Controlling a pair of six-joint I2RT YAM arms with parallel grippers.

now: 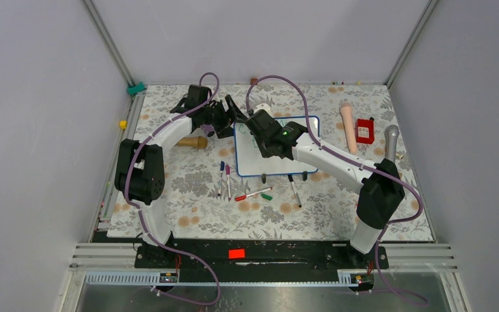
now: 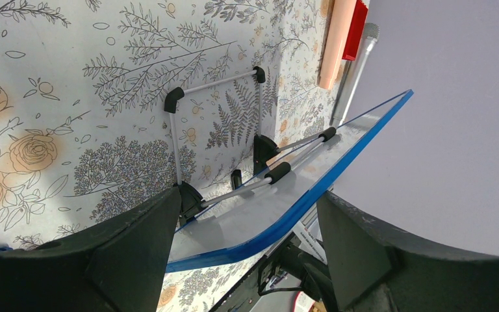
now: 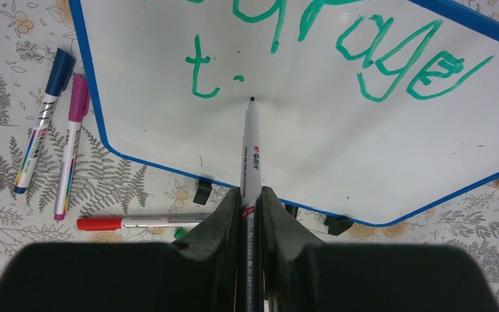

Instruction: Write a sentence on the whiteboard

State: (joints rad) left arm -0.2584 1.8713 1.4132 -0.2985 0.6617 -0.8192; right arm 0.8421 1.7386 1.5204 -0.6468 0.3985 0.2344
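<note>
The whiteboard [image 1: 260,164], blue-framed, stands tilted on its wire stand mid-table. In the right wrist view its face [image 3: 312,143] carries the sentence in green: "…rage" [image 3: 403,62] above, a "t" [image 3: 199,70] and a small dash below. My right gripper [image 3: 251,192] is shut on a white marker [image 3: 251,149] whose tip touches the board just right of the dash. My left gripper [image 2: 248,195] is behind the board's far-left corner [image 2: 279,224], jaws wide apart with that corner between them. Whether its fingers press on the board I cannot tell. From above, the left gripper [image 1: 229,114] and right gripper [image 1: 258,127] nearly meet.
Loose markers lie in front of the board: blue [image 3: 42,110], magenta [image 3: 71,140], red [image 3: 136,223], a black one [image 1: 295,192] and a green cap [image 1: 266,196]. A wooden roller [image 1: 191,142] lies left. A peach cylinder [image 1: 348,127], red box [image 1: 364,130] and grey-handled tool [image 1: 391,140] lie right.
</note>
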